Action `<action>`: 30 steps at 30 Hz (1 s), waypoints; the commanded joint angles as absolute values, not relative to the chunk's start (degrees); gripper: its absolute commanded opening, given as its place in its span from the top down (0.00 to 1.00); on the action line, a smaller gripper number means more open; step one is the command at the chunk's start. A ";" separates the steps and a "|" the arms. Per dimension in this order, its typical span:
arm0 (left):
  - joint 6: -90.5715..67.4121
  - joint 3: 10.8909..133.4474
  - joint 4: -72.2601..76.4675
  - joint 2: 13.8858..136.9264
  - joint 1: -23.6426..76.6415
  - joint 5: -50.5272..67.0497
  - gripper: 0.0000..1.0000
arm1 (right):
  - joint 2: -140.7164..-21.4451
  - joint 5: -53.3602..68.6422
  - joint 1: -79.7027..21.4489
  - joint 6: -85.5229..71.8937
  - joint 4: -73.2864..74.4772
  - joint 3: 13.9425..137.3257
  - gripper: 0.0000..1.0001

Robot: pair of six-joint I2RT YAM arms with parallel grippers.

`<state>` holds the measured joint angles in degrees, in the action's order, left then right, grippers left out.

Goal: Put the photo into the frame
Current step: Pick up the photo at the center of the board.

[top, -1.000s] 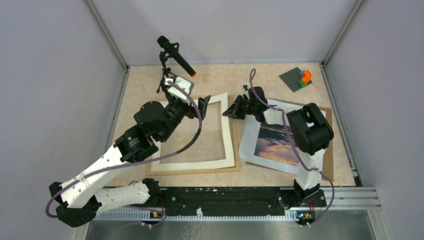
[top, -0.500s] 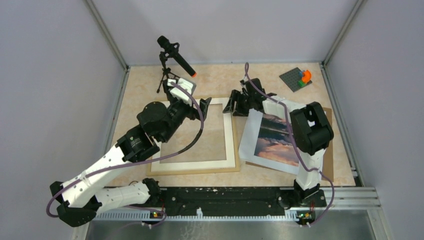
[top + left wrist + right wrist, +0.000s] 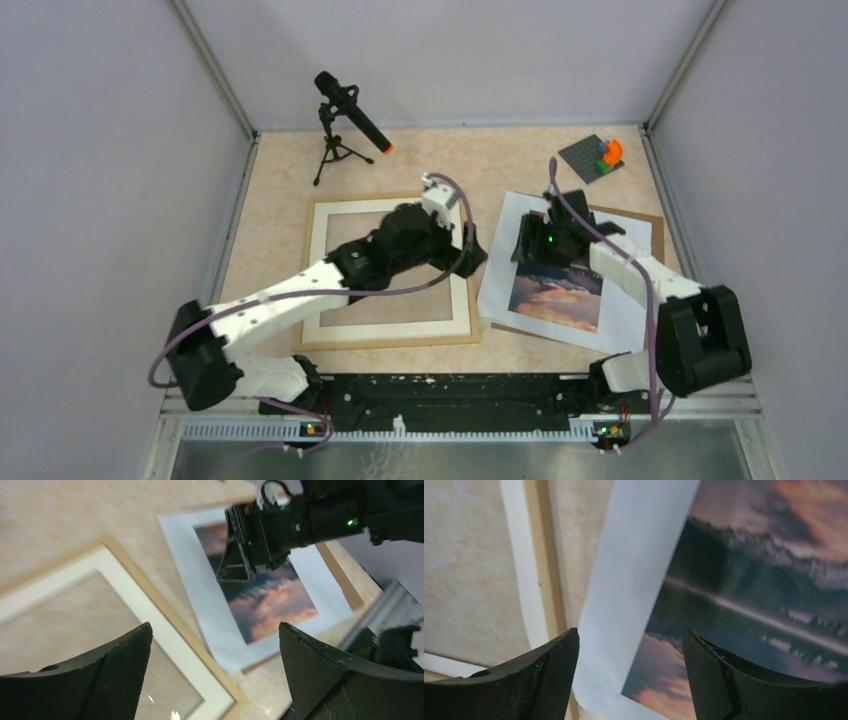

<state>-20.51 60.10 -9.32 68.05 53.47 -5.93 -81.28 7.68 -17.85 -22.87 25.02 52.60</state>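
Note:
The photo [image 3: 560, 300], a sunset print with a white margin, lies flat at the right on a brown backing board [image 3: 655, 230]. The frame [image 3: 390, 343] of light wood lies left of it, with a white mat [image 3: 385, 325] inside. My right gripper [image 3: 528, 242] is open above the photo's left half. In the right wrist view, the photo [image 3: 749, 580] and its margin show between the spread fingers of the right gripper [image 3: 630, 635]. My left gripper [image 3: 470, 255] is open over the frame's right edge. Below the left gripper [image 3: 215, 630] are the frame [image 3: 165, 610] and the photo [image 3: 260, 600].
A microphone on a small tripod [image 3: 345, 110] stands at the back left. A grey plate with coloured bricks [image 3: 598, 156] sits at the back right. Grey walls close in three sides, and a metal rail runs along the near edge.
The right gripper has let go of the mat's raised corner, opened and moved right over the photo. The mat now lies flat in the frame. The left arm swung right.

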 commanded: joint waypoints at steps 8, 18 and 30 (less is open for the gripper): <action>-45.06 60.41 3.02 98.77 46.35 32.89 0.17 | -59.74 -4.85 -14.87 -40.52 23.00 34.04 0.27; -40.17 69.21 -8.96 109.56 51.55 14.27 0.20 | -60.32 -7.48 -12.08 -47.25 17.59 24.82 0.32; -39.35 79.31 -22.25 114.24 55.46 -4.28 0.13 | -64.93 -11.00 -11.34 -52.67 20.84 24.75 0.33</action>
